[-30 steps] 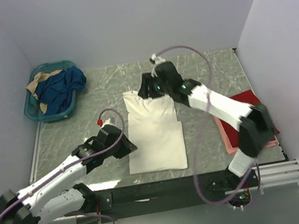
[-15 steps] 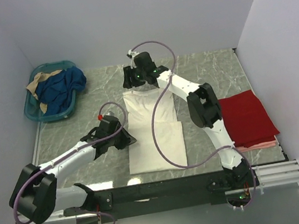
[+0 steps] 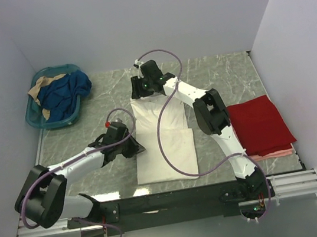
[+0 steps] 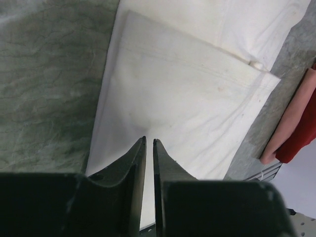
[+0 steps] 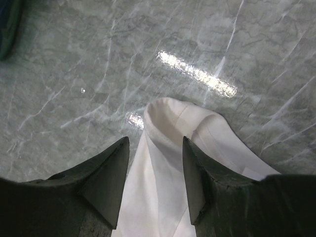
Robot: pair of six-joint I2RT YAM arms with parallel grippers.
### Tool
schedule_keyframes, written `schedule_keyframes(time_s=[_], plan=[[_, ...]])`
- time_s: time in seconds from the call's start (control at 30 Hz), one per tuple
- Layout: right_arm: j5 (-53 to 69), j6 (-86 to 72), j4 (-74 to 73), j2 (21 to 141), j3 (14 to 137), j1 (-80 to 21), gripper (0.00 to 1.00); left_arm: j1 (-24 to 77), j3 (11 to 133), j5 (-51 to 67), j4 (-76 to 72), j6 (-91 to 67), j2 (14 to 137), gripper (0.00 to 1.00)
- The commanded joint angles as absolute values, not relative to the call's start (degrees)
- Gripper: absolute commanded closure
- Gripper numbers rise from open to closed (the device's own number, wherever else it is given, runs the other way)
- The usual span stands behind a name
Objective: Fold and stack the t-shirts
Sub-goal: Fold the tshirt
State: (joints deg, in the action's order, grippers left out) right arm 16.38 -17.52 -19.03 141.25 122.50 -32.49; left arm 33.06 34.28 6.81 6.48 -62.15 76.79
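Right end effector [image 5: 154, 144] shifted left to far-left corner of cream t-shirt [image 3: 166, 147], fingers spread astride it. Left end effector [image 4: 149, 140] closed, empty, over the cloth's left edge.

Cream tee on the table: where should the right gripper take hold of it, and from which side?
Probably grip the cream tee at its far corner, where the cloth humps into a rounded fold; elsewhere it lies flat. Come at a slant from above: the open right gripper straddles that hump.
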Motion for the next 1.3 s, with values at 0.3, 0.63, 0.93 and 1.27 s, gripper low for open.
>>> schedule_keyframes(time_s=[0.3,0.63,0.93,1.27], plan=[[16.87,-17.67,-21.18,144.75,128.41,-33.4,0.48,32.78,32.87,7.73,2.81,-61.08,79.1,0.84],[17.67,-17.93,-21.88,144.76,127.97,-33.4,0.79,32.78,32.52,7.65,2.64,-61.17,79.72,0.85],[14.77,-21.62,-18.55,139.66,124.72,-31.91,0.99,32.78,30.94,8.26,1.41,-61.96,81.56,0.92],[8.7,-25.84,-16.79,133.95,121.21,-30.59,1.0,32.78,29.18,8.17,0.7,-62.58,82.09,0.93]])
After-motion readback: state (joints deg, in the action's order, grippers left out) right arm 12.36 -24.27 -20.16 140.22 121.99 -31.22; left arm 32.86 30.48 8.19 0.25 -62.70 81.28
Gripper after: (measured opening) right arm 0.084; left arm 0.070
